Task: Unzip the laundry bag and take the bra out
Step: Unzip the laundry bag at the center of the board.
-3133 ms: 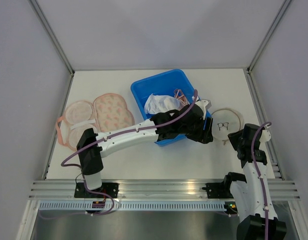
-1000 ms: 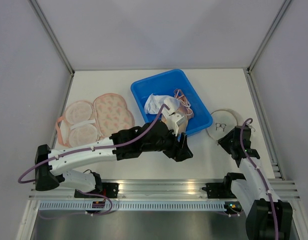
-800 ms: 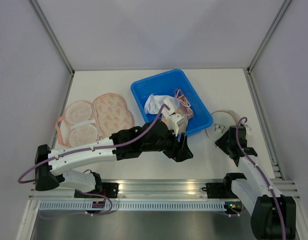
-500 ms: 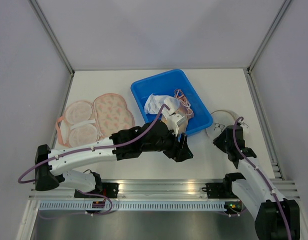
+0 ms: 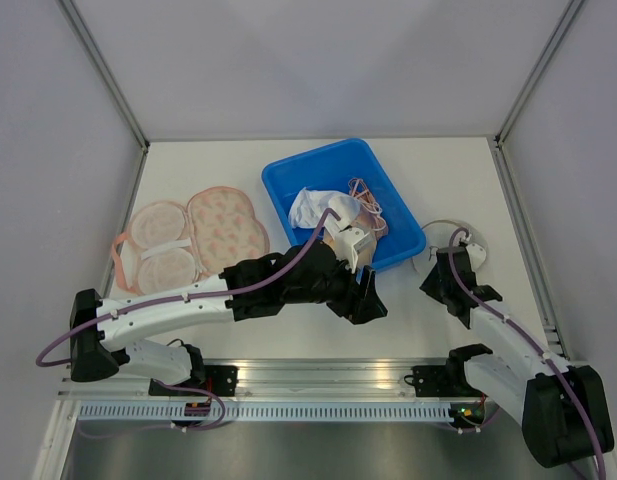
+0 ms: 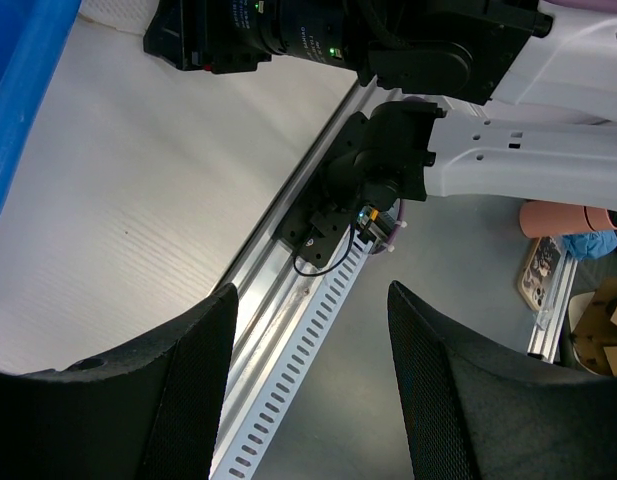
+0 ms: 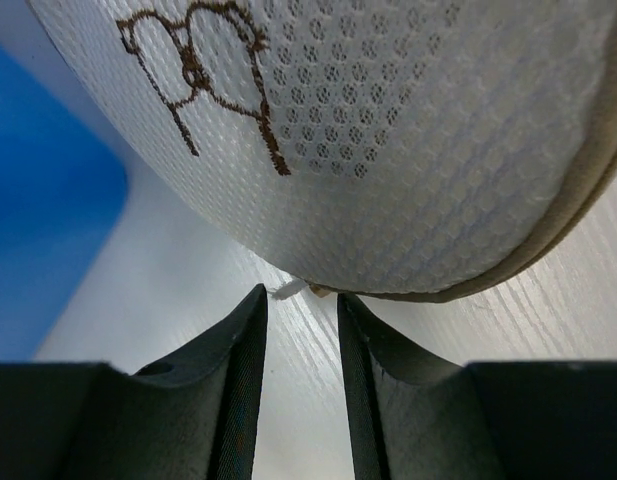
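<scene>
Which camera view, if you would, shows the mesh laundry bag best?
The right wrist view: the laundry bag fills the frame, showing its mesh, brown embroidery and rim seam. The top external view shows only a sliver beside the blue bin, the right arm covering the rest. The left wrist view misses it.

I've got the left arm (image 5: 188, 300) stretched low from its base across to the middle, wrist bent, left gripper (image 6: 310, 290) angled back toward the bases, fingers (image 6: 188, 400) spread wide with nothing between. The right arm (image 5: 508, 340) reaches forward and inward, right gripper (image 7: 300, 295) held low, jaws only a narrow slit apart, nothing clamped
</scene>
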Robot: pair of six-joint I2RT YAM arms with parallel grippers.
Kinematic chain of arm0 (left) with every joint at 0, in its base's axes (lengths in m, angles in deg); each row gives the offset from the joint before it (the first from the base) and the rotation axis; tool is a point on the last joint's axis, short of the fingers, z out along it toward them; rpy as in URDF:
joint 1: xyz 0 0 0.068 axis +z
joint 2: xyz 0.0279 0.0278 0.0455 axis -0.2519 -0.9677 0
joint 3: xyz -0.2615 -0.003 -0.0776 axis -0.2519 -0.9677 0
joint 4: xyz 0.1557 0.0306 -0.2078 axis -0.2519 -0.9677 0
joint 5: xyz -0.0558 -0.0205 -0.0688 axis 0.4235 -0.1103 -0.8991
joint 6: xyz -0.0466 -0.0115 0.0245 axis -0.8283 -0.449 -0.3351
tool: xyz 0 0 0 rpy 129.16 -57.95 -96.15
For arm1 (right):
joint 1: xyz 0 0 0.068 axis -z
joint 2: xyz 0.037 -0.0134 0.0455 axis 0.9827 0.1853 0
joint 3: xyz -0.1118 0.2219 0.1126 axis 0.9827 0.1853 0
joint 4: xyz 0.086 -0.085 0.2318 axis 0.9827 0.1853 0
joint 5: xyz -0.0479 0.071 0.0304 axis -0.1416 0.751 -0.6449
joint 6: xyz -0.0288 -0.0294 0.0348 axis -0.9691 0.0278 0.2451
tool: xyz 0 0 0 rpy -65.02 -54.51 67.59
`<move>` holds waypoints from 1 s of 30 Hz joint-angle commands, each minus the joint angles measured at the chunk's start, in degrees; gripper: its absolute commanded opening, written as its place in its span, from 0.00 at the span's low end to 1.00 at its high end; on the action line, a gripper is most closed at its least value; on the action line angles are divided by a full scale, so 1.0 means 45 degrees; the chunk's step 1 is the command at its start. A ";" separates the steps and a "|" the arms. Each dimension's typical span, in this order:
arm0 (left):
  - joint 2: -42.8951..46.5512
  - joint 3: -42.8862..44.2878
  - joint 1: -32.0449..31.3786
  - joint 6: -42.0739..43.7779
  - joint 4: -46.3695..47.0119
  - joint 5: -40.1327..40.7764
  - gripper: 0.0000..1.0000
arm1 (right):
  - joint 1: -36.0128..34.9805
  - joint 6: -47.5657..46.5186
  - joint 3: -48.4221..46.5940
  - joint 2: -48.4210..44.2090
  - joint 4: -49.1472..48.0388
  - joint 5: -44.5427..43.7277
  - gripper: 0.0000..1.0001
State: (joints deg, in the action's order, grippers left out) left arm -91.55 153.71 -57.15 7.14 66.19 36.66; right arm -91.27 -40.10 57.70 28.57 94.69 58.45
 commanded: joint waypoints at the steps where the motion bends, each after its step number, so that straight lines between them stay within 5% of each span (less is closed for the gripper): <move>1: 0.0276 -0.0089 -0.0033 -0.0211 0.0542 -0.0168 0.66 | -0.0255 0.0031 -0.0530 0.0207 -0.0207 -0.1012 0.40; 20: 0.1037 -0.0285 -0.0033 -0.0426 0.0562 0.0243 0.66 | -0.0666 0.0363 -0.0686 0.1595 -0.0460 -0.1560 0.38; 30: 0.1643 -0.0558 -0.0033 -0.0563 0.0659 0.0360 0.66 | -0.0647 0.0363 -0.0569 0.1399 -0.0656 -0.1716 0.17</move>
State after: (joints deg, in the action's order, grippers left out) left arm -85.82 151.65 -57.17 6.20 66.82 36.99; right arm -94.02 -38.94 56.02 35.57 93.55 52.75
